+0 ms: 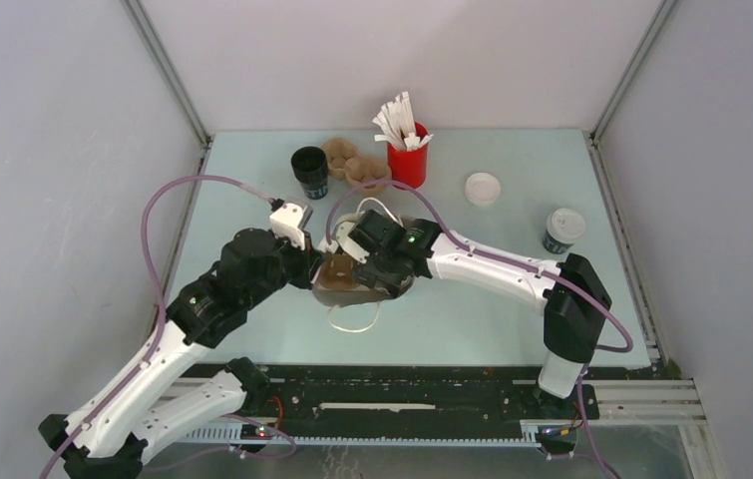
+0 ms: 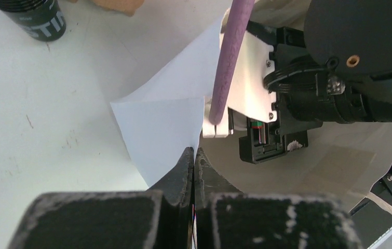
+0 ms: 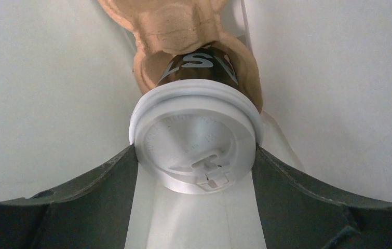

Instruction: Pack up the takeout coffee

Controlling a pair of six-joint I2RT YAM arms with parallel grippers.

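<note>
The right jaws stand wide and are clamped on the takeout coffee point(image 3: 193, 129), one finger pressed against each side of its white lid. The dark cup body runs away from the wrist camera, and its lower end sits in a pocket of a brown pulp carrier point(image 3: 173, 26). White paper closes in on both sides of that view, so the cup and carrier appear to be inside the paper bag point(image 2: 157, 119).

The left jaws are fully closed, pinching the edge of the bag's mouth. From the left wrist, the right arm's wrist is seen reaching in past that held edge. From above, both arms meet over the bag at the middle of the desk point(image 1: 512, 299), with one white handle loop point(image 1: 352, 319) lying toward the near edge.

By my judgement the packing is well along: the coffee is seated in its carrier and is in or at the bag. What is left is to let go of the lid, draw the right arm out without dragging the cup over, and free the bag's edge.

Well apart on the desk stand a second lidded cup point(image 1: 563, 230), a loose white lid point(image 1: 483, 188), a lidless black cup point(image 1: 309, 172), a spare carrier point(image 1: 354, 165) and a red holder point(image 1: 408, 162).
</note>
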